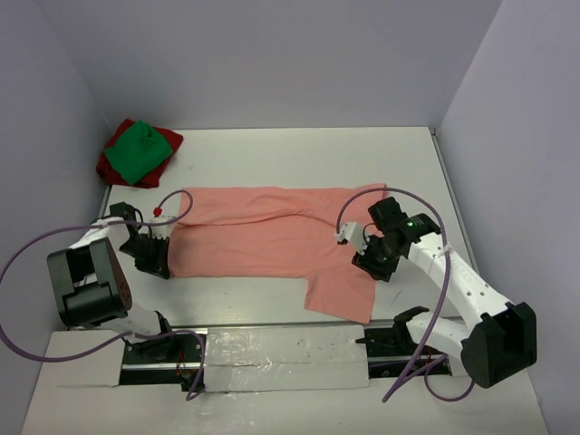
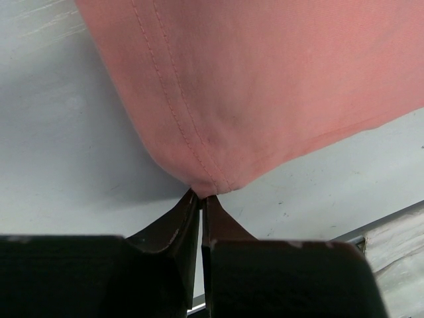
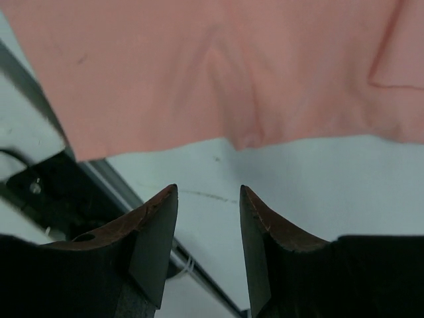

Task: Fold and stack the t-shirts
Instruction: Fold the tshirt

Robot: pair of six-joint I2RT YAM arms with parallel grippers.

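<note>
Left wrist | left gripper point(image 2: 201, 199) pinched on salmon-pink t-shirt point(image 2: 265, 86) corner | right gripper point(image 3: 209, 192) apart over table point(image 3: 318, 172)

You see a plain salmon-pink t-shirt point(image 1: 272, 240) with matching stitching, a bright green t-shirt point(image 1: 136, 156), a dark red t-shirt point(image 1: 116, 136), an off-white table point(image 1: 299, 154) and pale lavender walls point(image 1: 272, 54).

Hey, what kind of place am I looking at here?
Probably a robotics lab test cell: a white table boxed in by plain walls, a left arm and right arm bolted at its near edge, and a pink shirt spread out between them.
</note>
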